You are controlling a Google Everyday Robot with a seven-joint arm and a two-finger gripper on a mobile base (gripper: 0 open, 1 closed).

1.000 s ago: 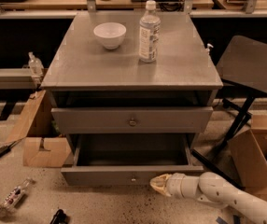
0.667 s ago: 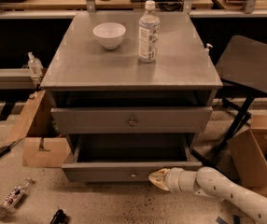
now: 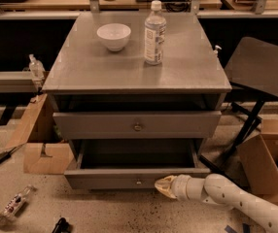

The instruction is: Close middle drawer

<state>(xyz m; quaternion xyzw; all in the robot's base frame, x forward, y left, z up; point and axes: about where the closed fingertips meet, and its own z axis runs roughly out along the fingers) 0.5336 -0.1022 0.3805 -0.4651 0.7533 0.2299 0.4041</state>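
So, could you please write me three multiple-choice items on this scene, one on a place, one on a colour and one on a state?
1. Where is the hand? A on top of the cabinet; B at the front of the middle drawer; C behind the cabinet.
2. What colour is the bowl? A white; B red; C black.
3. How does the middle drawer stand? A pushed shut; B pulled out; C taken out and on the floor.
Answers: 1 B, the hand sits low against the drawer's front panel; 2 A, the bowl is plain white; 3 B, the drawer's inside shows behind its front.
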